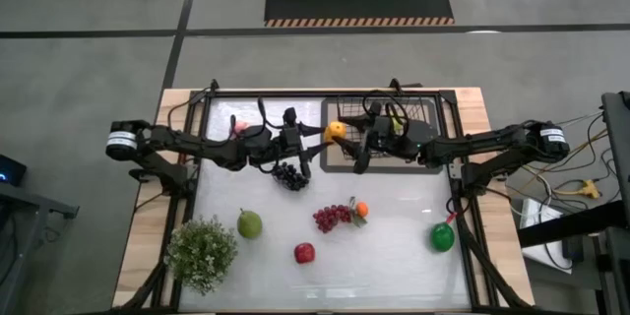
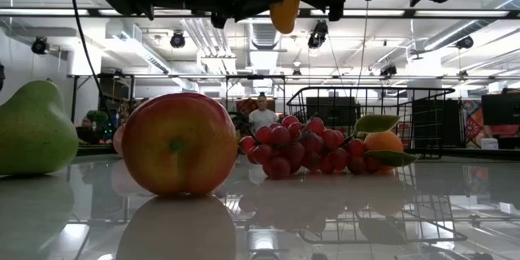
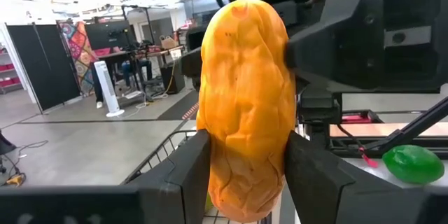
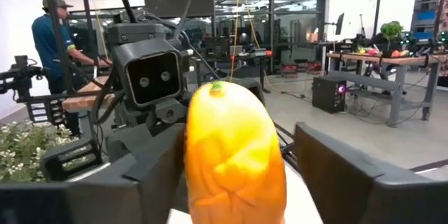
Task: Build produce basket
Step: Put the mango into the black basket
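The left gripper (image 3: 241, 171) clamps the orange mango (image 1: 337, 130) in the air at the black wire basket's (image 1: 433, 118) left edge. The right gripper (image 4: 234, 175) brackets the mango too, fingers apparently not yet touching it.

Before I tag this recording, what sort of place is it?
Probably a robotics lab or workshop in an industrial hall: bare concrete floor with a hazard-striped mat, exposed ceiling ducts and track lights, workbenches with equipment beyond the table, and a person working nearby.
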`<action>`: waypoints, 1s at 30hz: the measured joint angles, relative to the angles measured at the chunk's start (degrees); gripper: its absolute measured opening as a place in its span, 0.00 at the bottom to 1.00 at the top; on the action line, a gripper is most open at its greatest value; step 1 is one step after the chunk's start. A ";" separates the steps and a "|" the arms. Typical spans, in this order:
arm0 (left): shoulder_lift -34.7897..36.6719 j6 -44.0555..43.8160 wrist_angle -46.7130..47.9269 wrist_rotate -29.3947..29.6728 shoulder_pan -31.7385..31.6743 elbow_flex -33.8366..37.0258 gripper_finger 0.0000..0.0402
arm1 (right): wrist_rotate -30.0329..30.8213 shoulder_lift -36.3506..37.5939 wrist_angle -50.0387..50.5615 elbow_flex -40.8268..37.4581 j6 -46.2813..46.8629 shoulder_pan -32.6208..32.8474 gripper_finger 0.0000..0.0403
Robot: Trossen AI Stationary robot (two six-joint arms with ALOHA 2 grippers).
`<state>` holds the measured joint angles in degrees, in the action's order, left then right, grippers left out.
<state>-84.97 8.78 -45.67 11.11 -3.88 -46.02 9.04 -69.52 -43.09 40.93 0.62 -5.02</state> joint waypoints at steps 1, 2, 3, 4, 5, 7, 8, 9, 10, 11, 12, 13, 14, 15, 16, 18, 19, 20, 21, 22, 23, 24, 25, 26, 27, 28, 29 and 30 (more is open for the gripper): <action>-0.02 0.00 -0.04 0.06 0.04 0.02 0.36 | -0.04 0.00 0.00 0.00 -0.05 0.00 0.57; -0.02 0.00 -0.03 0.07 0.04 0.04 0.36 | -0.12 0.00 0.01 0.01 -0.11 0.00 0.53; -0.04 0.00 -0.07 0.03 0.04 0.05 0.36 | -0.18 0.00 0.07 0.02 -0.15 0.02 0.50; -0.04 -0.04 -0.11 0.06 0.04 0.12 0.36 | -0.32 0.00 0.26 0.02 -0.13 0.02 0.47; -0.06 -0.45 -0.08 0.07 0.04 0.15 0.36 | -0.41 0.00 0.39 0.02 -0.17 0.00 0.44; -0.07 -1.25 -0.10 0.07 0.04 0.15 0.37 | -0.44 0.00 0.63 0.02 -0.17 0.02 0.39; -0.09 -1.34 -0.25 0.04 0.04 0.15 0.38 | -0.44 0.00 0.63 0.03 -0.15 0.02 0.37; -0.09 -1.37 -0.35 0.05 0.04 0.16 0.40 | -0.42 0.00 0.67 0.04 -0.12 0.02 0.36; -0.09 -1.40 -0.35 0.07 0.04 0.18 0.42 | -0.42 0.01 0.77 0.07 -0.14 0.02 0.35; -0.09 -1.47 -0.35 0.09 0.04 0.20 0.44 | -0.42 0.00 0.88 0.07 -0.15 0.01 0.35; -0.09 -1.86 -0.35 0.09 0.04 0.22 0.46 | -0.42 0.01 1.04 0.07 -0.15 0.00 0.35; -0.09 -2.37 -0.37 0.07 0.04 0.24 0.49 | -0.37 0.00 1.29 0.07 -0.15 0.00 0.35; -0.09 -2.44 -0.38 0.07 0.08 0.24 0.52 | -0.35 0.00 1.56 0.07 -0.17 0.00 0.35; -0.07 -2.47 -0.41 0.05 0.09 0.24 0.55 | -0.26 0.00 1.71 0.07 -0.17 0.00 0.36; -0.07 -2.47 -0.39 0.03 0.09 0.24 0.58 | -0.20 0.00 1.94 0.07 -0.17 0.00 0.36; -0.07 -2.46 -0.19 0.03 0.09 0.46 0.63 | 0.12 0.35 2.97 0.07 -0.24 -0.01 0.36; -0.07 -2.45 0.02 0.03 0.09 0.51 0.66 | 0.17 0.67 3.72 0.07 -0.32 -0.07 0.36; -0.07 -2.45 0.12 0.04 0.09 0.57 0.68 | 0.17 1.09 4.47 0.07 -0.33 -0.24 0.36; -0.07 -2.45 0.20 0.04 0.09 0.60 0.69 | 0.17 1.65 5.30 0.07 -0.20 -0.35 0.36; -0.07 -2.43 0.39 0.04 0.09 0.63 0.71 | 0.19 2.17 6.22 0.07 -0.19 -0.50 0.36; -0.04 -2.43 0.82 0.04 0.09 0.63 0.71 | 0.18 2.92 7.38 0.07 -0.19 -0.70 0.36; 0.07 -2.43 1.49 0.04 0.09 0.63 0.72 | 0.18 3.83 9.01 0.07 -0.19 -0.97 0.36; 0.29 -2.42 2.41 0.04 0.09 0.68 0.72 | 0.20 4.57 10.47 0.07 -0.02 -1.24 0.36; 0.47 -2.41 3.10 0.04 0.07 0.70 0.72 | 0.19 5.46 12.12 0.06 0.18 -1.60 0.36; 0.77 -2.41 3.83 0.17 0.07 0.72 0.72 | 0.19 6.43 14.20 0.07 0.43 -2.00 0.36; 1.14 -2.41 4.81 0.48 0.07 0.79 0.72 | 0.18 7.40 16.31 0.06 0.68 -2.45 0.36; 1.63 -2.30 5.73 0.98 0.07 0.98 0.72 | 0.18 8.34 18.58 0.06 0.93 -2.91 0.36; 2.13 -2.17 6.74 1.39 0.07 1.26 0.72 | 0.20 9.27 21.00 0.07 0.93 -3.42 0.36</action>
<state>-82.83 6.60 -38.93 12.50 -3.81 -44.76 9.23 -60.24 -22.09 40.99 1.54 -8.44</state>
